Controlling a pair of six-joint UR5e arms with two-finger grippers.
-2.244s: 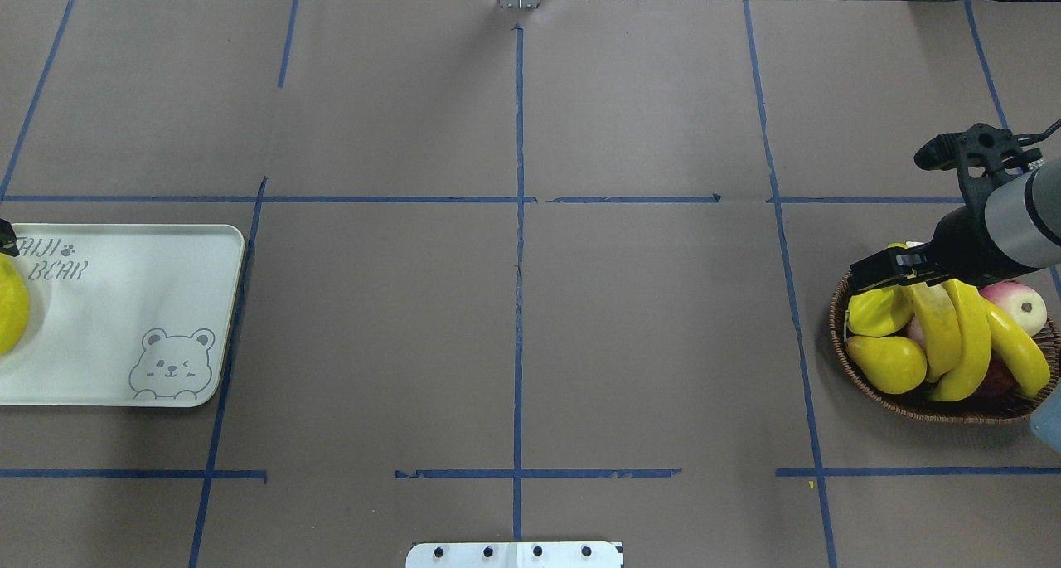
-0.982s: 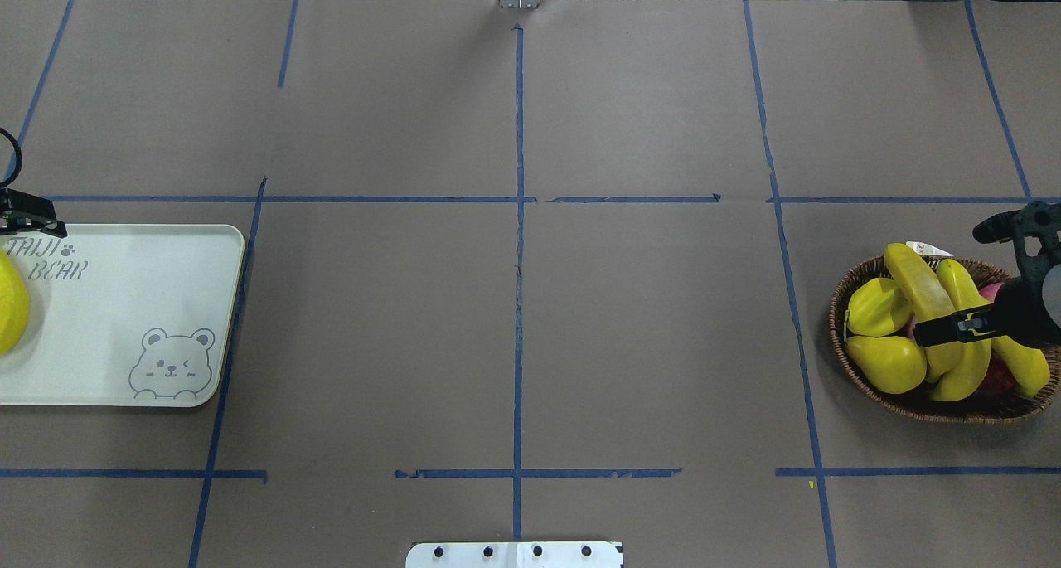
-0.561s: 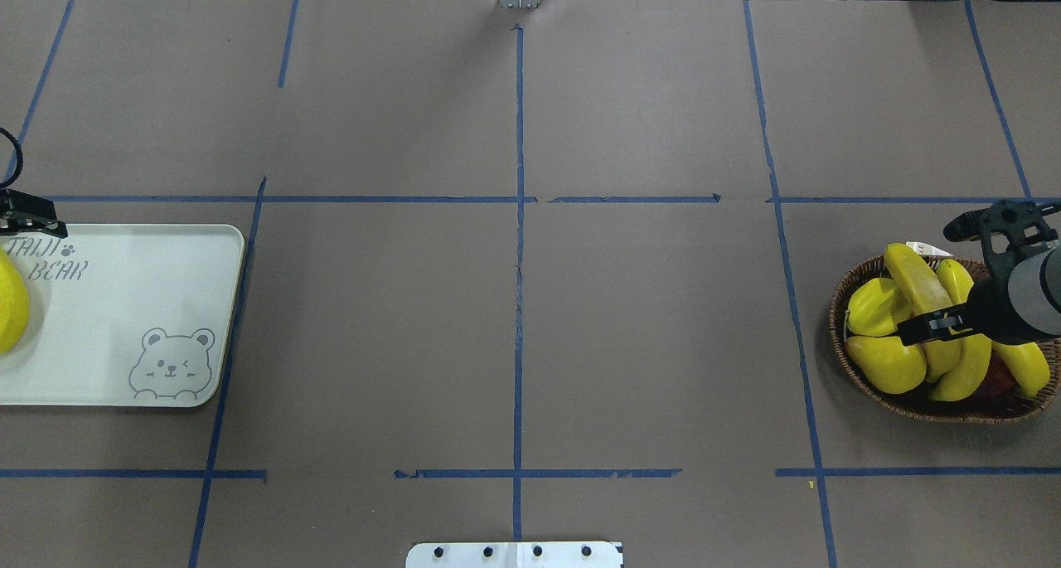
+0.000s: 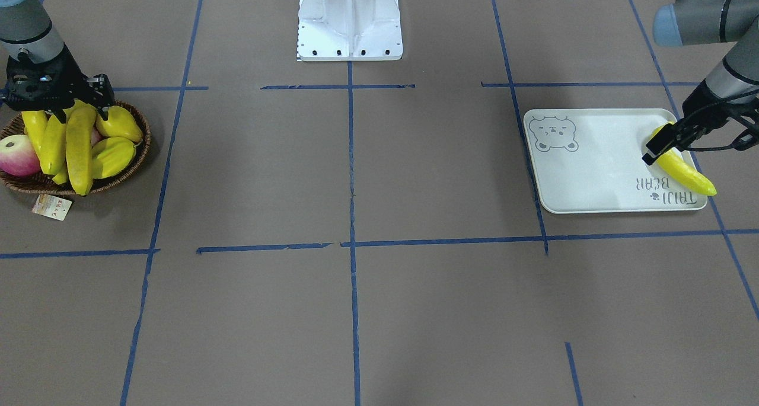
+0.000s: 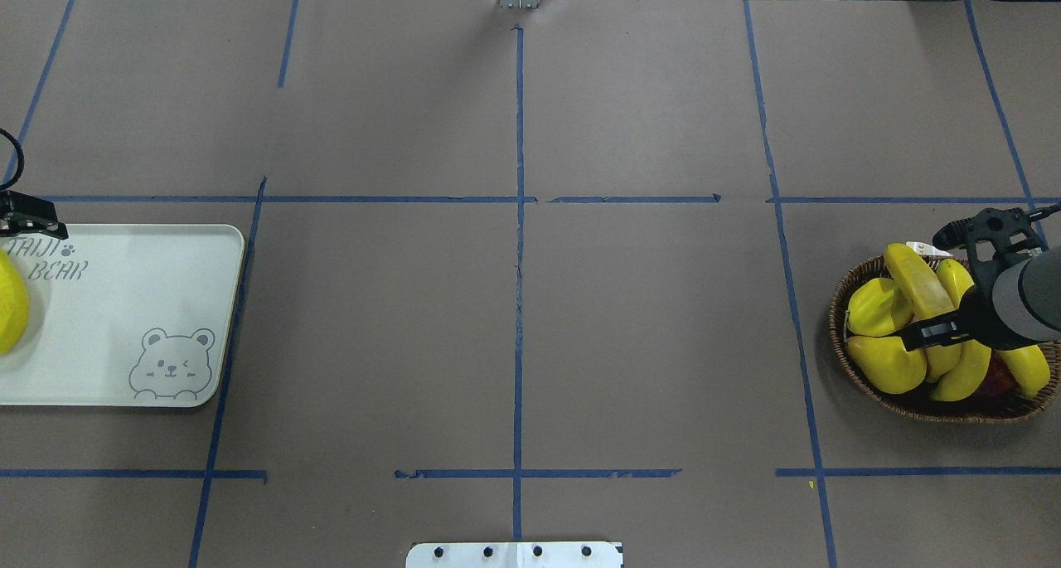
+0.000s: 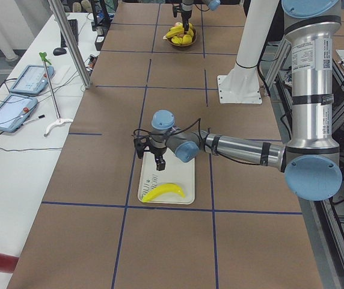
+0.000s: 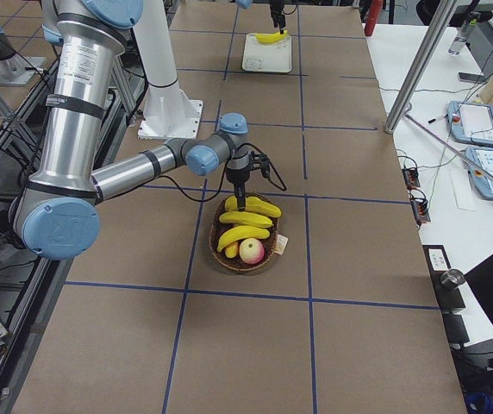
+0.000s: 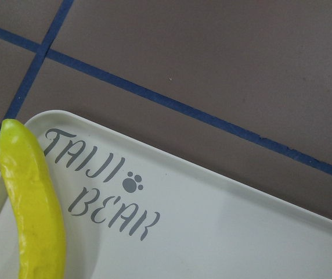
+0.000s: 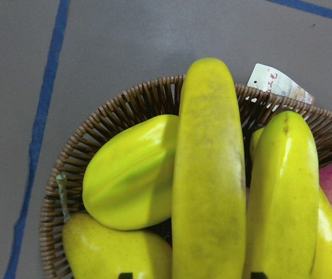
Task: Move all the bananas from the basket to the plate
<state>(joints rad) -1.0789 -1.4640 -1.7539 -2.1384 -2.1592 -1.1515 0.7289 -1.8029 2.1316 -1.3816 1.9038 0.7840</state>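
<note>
Three glossy curved bananas lie in the woven wicker basket, paper tag at twelve o'clock; the right gripper, jaws spread, straddles one. The fourth banana rests at the nine o'clock edge of the smooth "TAIJI BEAR" plate, the left gripper spread wide above

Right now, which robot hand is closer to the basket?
Right. The right gripper hangs over the basket, straddling a banana; the left gripper is far across the table, above the plate.
</note>
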